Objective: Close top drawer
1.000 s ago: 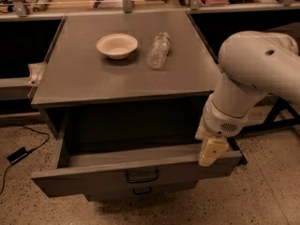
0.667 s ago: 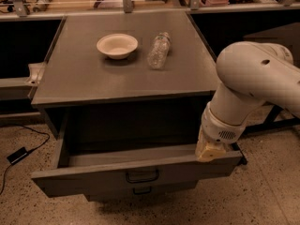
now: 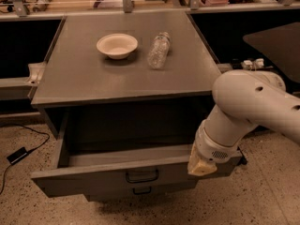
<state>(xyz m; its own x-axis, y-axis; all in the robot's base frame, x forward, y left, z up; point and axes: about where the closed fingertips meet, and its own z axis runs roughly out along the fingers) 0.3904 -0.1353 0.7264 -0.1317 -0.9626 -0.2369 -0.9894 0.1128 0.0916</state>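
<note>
While the top drawer [image 3: 93, 181] stands pulled well out under the grey cabinet top [image 3: 84, 83], which bears a white bowl [image 3: 117, 45] and a clear bottle [image 3: 158, 50], your gripper [image 3: 202, 166] sits at the drawer front's right end, its state impossible to tell.

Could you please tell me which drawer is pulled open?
The top drawer, its inside showing under the tabletop; the lower drawer shows only its front. The gripper is at the open one's right front corner.
</note>
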